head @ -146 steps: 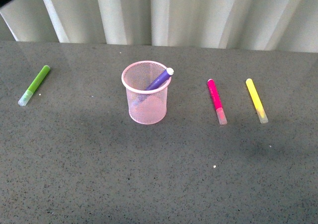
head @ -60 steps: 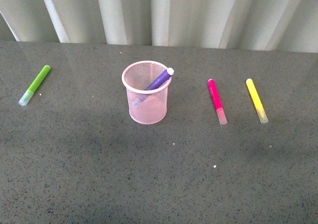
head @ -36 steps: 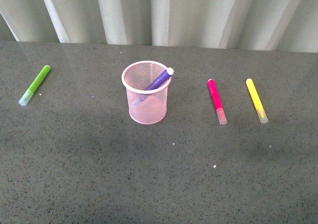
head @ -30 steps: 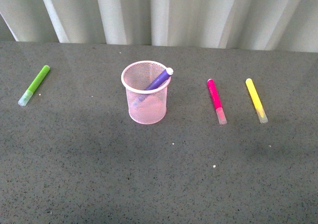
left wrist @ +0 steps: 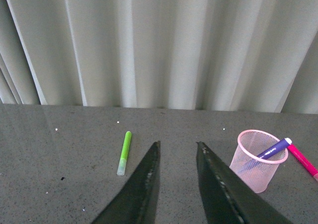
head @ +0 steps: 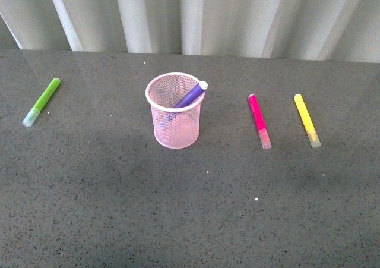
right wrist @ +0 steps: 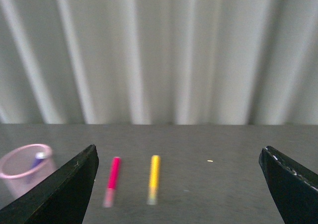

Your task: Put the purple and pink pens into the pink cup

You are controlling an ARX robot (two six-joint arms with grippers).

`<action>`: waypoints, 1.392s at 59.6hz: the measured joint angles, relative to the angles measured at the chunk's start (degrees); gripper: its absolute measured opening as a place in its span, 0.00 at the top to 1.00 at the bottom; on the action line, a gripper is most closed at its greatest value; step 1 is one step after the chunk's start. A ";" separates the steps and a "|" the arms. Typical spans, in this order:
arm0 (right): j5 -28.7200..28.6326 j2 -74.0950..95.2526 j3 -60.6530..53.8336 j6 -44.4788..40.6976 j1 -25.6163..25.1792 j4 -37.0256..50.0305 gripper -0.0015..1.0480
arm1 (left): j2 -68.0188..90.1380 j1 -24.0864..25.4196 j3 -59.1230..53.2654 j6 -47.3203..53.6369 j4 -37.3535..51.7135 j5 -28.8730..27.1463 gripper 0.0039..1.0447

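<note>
In the pink cup, which stands upright near the middle of the bench, one purple pen leans against the rim with its pale end poking out over the right side. The one pink pen lies flat on the bench to the cup's right, apart from it, pale cap toward me. Further right lies one yellow marker, roughly parallel to it. Well off to the cup's left lies one lime-green marker — four markers in all, and one cup.

My left tool hangs above the bench, its two fingers parted by a narrow gap and holding nothing. My right tool is spread wide — empty too, facing the pink pen and the yellow marker. A pale pleated curtain closes off the far edge of the bench.
</note>
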 joint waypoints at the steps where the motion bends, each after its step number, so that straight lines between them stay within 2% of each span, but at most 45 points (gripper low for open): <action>1: -0.83 0.55 0.15 0.24 0.02 0.74 0.07 | 0.00 0.00 0.00 0.02 0.00 0.02 0.67; 6: -5.38 8.66 3.34 2.64 -0.39 11.17 0.07 | 0.00 0.00 0.00 0.02 0.00 0.00 0.52; 14: -0.94 30.45 11.93 3.41 -0.63 30.56 0.07 | -0.02 0.00 0.00 0.02 0.00 -0.04 0.29; 21: 3.76 52.15 23.28 3.06 1.27 33.42 0.07 | -0.02 0.00 0.00 0.02 0.00 -0.02 0.11; 24: 5.42 61.94 29.29 3.37 2.19 30.01 0.07 | -0.02 0.00 0.00 0.11 0.00 -0.02 0.04; 33: 11.91 90.58 48.04 3.23 6.34 12.55 0.07 | -0.02 0.00 0.00 0.15 0.00 -0.02 0.06; 39: 12.15 101.81 56.50 4.11 9.11 4.00 0.07 | -0.02 0.00 0.00 0.15 0.00 -0.02 0.06; 49: 12.09 114.03 65.70 7.34 12.66 -3.82 0.07 | -0.02 0.00 0.00 0.15 0.00 -0.02 0.06; 63: 12.35 125.98 75.58 14.88 13.40 -10.45 0.07 | -0.02 0.00 0.00 0.15 0.00 -0.02 0.06; 83: 11.91 129.55 78.73 17.57 14.40 -10.01 0.07 | -0.02 0.00 0.00 0.15 0.00 -0.02 0.06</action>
